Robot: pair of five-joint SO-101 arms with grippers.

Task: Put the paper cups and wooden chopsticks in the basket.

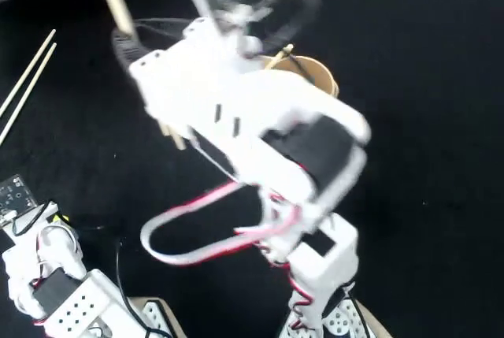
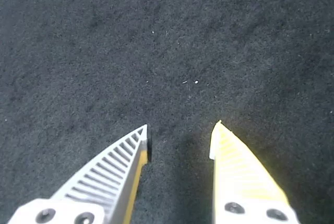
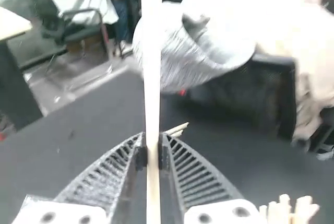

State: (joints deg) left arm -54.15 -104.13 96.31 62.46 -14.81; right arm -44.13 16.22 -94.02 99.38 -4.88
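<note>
- Gripping a single wooden chopstick (image 3: 152,51), the right gripper (image 3: 151,144) has its two dark, ribbed, triangular fingers (image 3: 112,174) pressed shut on either side of the stick. The chopstick is a pale, smooth, straight rod that stands upright between them.
- From above, the same chopstick is lifted off the black table (image 1: 425,117) near its far left corner, tilted and blurred.
- The right arm (image 1: 236,117) is made of blocky white plastic shells with a black motor housing. It stretches from the near edge across the middle of the surface, and a flat red-and-white cable (image 1: 181,228) loops beneath it.
- A pair of chopsticks (image 1: 31,66) lies flat at the left edge of the table. They are thin, light wood, side by side and almost parallel, and well apart from both grippers.
- A paper cup (image 1: 324,78), tan with a round rim, sits toward the far middle of the surface, partly hidden behind the right arm. A stick tip pokes out just beside the cup; I cannot tell whether it touches it.
- More wooden stick ends (image 3: 177,129) show beside the right gripper's fingers.
- The left gripper (image 2: 180,127) hangs over bare cloth with its fingers partly open and nothing between them. One finger is white (image 2: 117,156), the other yellow (image 2: 235,161); both are ribbed wedges tapering to points.
- The cloth is matte black and felt-like, flecked with lint.
- The left arm (image 1: 55,283) is folded low at the near left corner.
</note>
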